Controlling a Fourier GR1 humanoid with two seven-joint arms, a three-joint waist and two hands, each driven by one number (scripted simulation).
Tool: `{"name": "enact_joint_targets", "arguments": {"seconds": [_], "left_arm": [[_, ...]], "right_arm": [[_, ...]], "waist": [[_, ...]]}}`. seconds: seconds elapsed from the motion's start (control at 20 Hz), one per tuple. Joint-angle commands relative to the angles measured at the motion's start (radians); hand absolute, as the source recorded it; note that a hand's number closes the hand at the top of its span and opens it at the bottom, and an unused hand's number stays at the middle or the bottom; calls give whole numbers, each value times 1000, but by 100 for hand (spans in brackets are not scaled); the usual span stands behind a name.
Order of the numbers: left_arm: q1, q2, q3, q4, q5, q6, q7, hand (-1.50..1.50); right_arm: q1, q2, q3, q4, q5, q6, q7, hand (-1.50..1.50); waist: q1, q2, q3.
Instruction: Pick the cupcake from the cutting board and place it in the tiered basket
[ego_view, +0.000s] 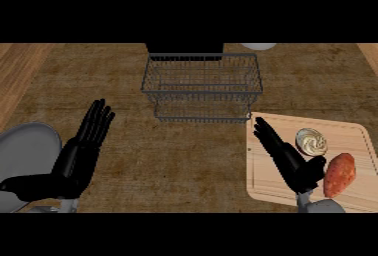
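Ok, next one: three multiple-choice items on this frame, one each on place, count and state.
1. Where is the cupcake? A in the tiered basket; B on the cutting board; C in the right hand.
2. How many food items lie on the cutting board? A one; B two; C four.
3. The right hand is: A open; B shut on the cupcake; C out of view.
Answers: B, it sits on the cutting board; B, the cupcake and a reddish food; A, its fingers are straight, holding nothing.
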Motion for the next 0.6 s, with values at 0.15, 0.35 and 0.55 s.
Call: {"name": "enact_joint_targets", "arguments": {"seconds": [0.15, 0.35, 0.55], "left_arm": [[-49, 54, -4, 68, -57, -20, 44, 0], [-56, 42, -58, 142, -67, -61, 69, 0], [-117, -50, -79, 280, -100, -64, 28, 0]], "right_arm": [[-226, 25, -245, 116, 5, -285, 74, -150], [-289, 9, -298, 223, 164, -583, 151, -150], [-408, 113, -336, 337, 164, -664, -60, -150]], "waist": [[-16, 17, -39], [-19, 28, -42], [-16, 17, -39]]}}
